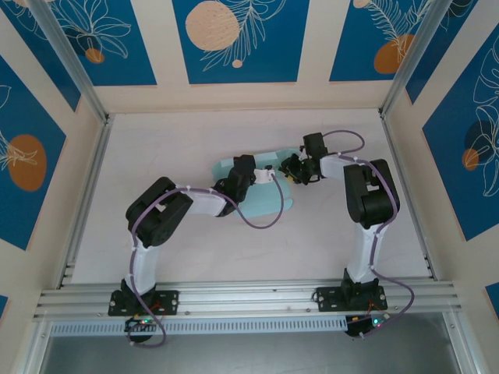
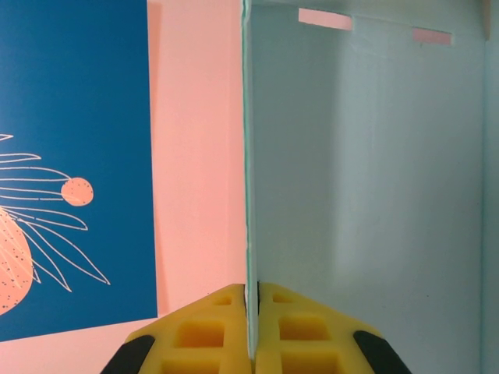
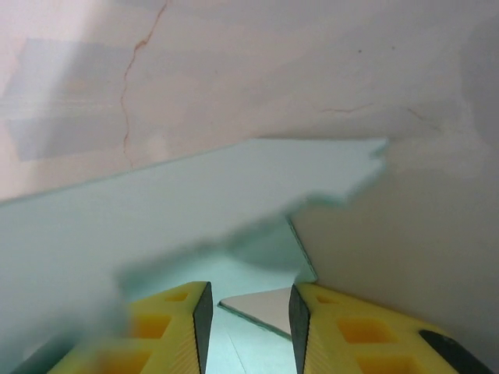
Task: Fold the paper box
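The paper box is a pale light-blue sheet lying at mid-table under both arm ends. In the top view my left gripper reaches in from the left and my right gripper from the right, close together over the sheet. In the left wrist view my left gripper is shut on the edge of an upright panel, which has two slots near its top. In the right wrist view my right gripper is open, its yellow fingers apart over the sheet. A raised flap with a notched end stands just beyond them.
The table is pale, with aluminium rails along the front and sides. Walls with blue leaf-print panels close in the back and both sides. A purple cable loops from the left arm over the sheet's near edge.
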